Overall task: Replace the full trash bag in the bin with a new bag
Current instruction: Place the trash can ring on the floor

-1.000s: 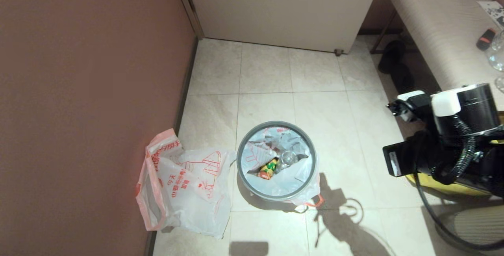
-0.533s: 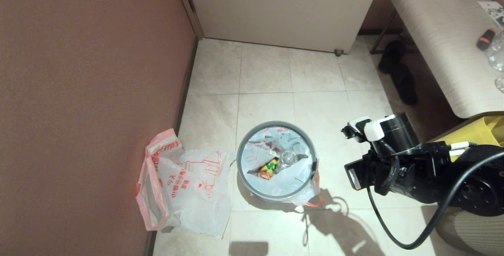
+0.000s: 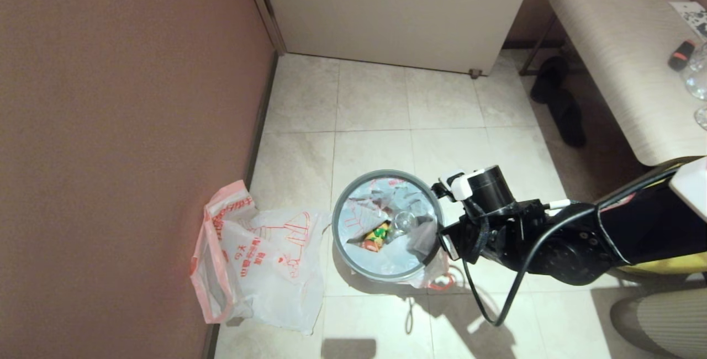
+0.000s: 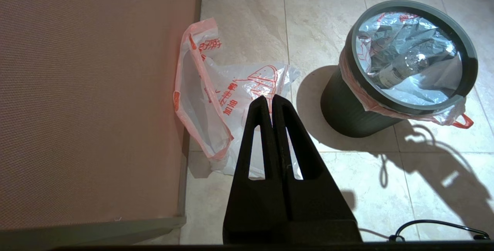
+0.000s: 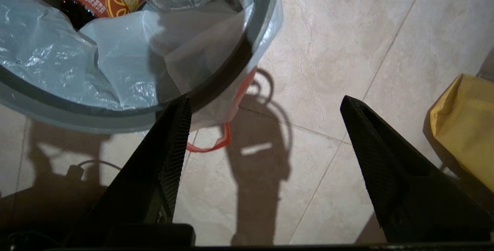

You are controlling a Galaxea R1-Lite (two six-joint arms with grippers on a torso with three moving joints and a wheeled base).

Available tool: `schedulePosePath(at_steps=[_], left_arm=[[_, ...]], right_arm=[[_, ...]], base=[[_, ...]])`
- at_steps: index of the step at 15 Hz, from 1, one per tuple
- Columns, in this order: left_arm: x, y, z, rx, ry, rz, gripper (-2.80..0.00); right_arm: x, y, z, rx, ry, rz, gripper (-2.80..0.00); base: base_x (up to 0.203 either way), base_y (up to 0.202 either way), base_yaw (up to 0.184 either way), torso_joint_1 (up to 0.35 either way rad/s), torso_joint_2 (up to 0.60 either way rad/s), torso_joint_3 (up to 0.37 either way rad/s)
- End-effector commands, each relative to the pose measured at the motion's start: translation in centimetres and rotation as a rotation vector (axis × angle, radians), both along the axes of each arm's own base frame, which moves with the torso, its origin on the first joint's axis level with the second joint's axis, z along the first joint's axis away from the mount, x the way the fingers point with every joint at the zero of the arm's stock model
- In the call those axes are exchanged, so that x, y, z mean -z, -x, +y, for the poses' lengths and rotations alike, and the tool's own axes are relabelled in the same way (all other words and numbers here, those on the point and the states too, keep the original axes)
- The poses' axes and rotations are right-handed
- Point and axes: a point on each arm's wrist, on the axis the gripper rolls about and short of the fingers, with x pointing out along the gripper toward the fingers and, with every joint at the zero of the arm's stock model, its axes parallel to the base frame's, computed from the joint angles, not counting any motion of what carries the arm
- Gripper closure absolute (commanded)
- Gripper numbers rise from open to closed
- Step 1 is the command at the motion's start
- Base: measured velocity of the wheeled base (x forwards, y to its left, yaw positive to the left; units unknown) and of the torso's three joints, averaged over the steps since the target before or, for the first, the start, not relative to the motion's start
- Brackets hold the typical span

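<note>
Two spread fingers (image 5: 162, 154) beside bin (image 5: 115, 114)

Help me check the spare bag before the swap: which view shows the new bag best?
The head view: the new bag lies whole beside the wall. The left wrist view has the shut left gripper covering part of it; the right wrist view misses it.

bin (image 3: 353, 262): stood on the floor (image 3: 375, 99), near the middle of the head view
full trash bag (image 3: 381, 254): sat inside the bin — its edge folded out over the rim, one handle hanging at the bin's right
new bag (image 3: 265, 259): lay on the floor just left of the bin, against the wall (image 3: 121, 127)
right gripper (image 5: 264, 106): hung just right of the bin's rim
door (image 3: 397, 11): behind the bin — well apart
bench (image 3: 624, 55): far right
</note>
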Motion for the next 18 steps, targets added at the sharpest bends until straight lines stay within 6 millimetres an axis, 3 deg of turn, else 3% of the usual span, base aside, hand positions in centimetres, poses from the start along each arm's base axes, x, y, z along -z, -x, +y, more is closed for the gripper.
schedulePosePath(at_steps=[1, 6, 7, 13, 18], left_arm=[[0.0, 0.0, 0.0, -0.001, 0.000, 0.001, 0.00], [0.0, 0.0, 0.0, -0.001, 0.001, 0.001, 0.00], [0.0, 0.0, 0.0, -0.001, 0.001, 0.001, 0.00], [0.0, 0.0, 0.0, 0.000, 0.001, 0.001, 0.00], [0.0, 0.0, 0.0, 0.000, 0.001, 0.001, 0.00]], right_arm=[[1.7, -1.4, 1.3, -0.007, 0.021, 0.016, -2.80], [4.2, -4.6, 2.6, 0.030, 0.051, 0.011, -2.80], [4.6, -5.2, 2.7, 0.040, 0.054, 0.007, 0.00], [5.3, -7.5, 2.8, 0.072, 0.053, -0.020, 0.00], [5.2, -7.8, 2.3, 0.087, 0.057, -0.023, 0.00]], base=[[0.000, 0.000, 0.000, 0.000, 0.00, 0.000], [0.000, 0.000, 0.000, 0.000, 0.00, 0.000], [0.000, 0.000, 0.000, 0.000, 0.00, 0.000], [0.000, 0.000, 0.000, 0.000, 0.00, 0.000], [0.000, 0.000, 0.000, 0.000, 0.00, 0.000]])
